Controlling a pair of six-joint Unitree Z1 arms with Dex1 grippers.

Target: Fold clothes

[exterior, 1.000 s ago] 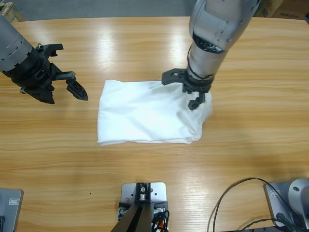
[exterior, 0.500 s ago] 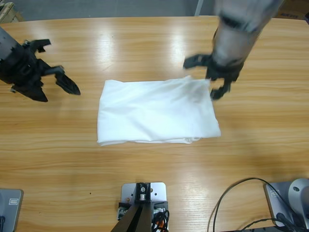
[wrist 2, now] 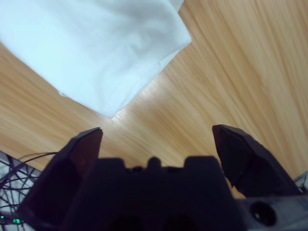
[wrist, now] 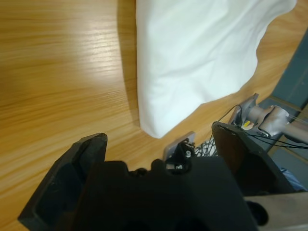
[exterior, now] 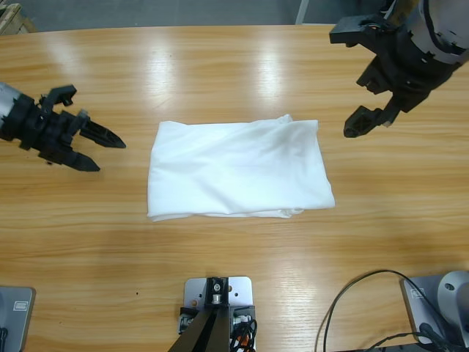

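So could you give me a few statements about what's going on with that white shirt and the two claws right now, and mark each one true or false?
1. The white T-shirt lies folded on the wooden table. True.
2. The right gripper is clamped on the shirt. False: it hangs open, apart from the cloth, beyond the shirt's corner.
3. The left gripper is open and holds nothing. True.
4. Both grippers sit on the same side of the shirt. False: they are on opposite sides.
5. The shirt hangs over the table's edge. False: it lies wholly on the tabletop.
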